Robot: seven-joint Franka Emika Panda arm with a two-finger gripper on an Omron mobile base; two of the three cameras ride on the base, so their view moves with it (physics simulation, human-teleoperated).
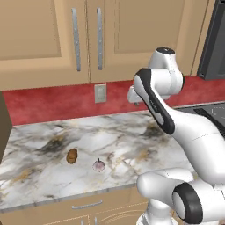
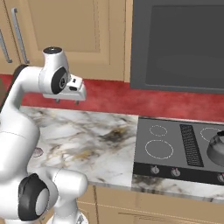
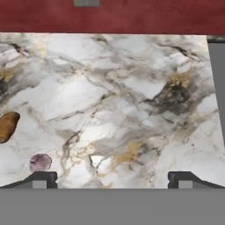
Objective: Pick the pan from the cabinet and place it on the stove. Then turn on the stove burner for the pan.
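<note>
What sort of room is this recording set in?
A kitchen, rendered rather than real: a glass stove with ring burners, tan wall cabinet doors, and a marble counter with a red backsplash.

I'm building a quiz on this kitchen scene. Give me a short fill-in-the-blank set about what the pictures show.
1. The cabinet doors are ____.
2. The gripper hangs over the marble ____, jaws open.
3. The wall strip behind the stove is coloured ____.
4. The brown lump lies beside a small ____ thing.

Missing words: shut; counter; red; pink
</note>
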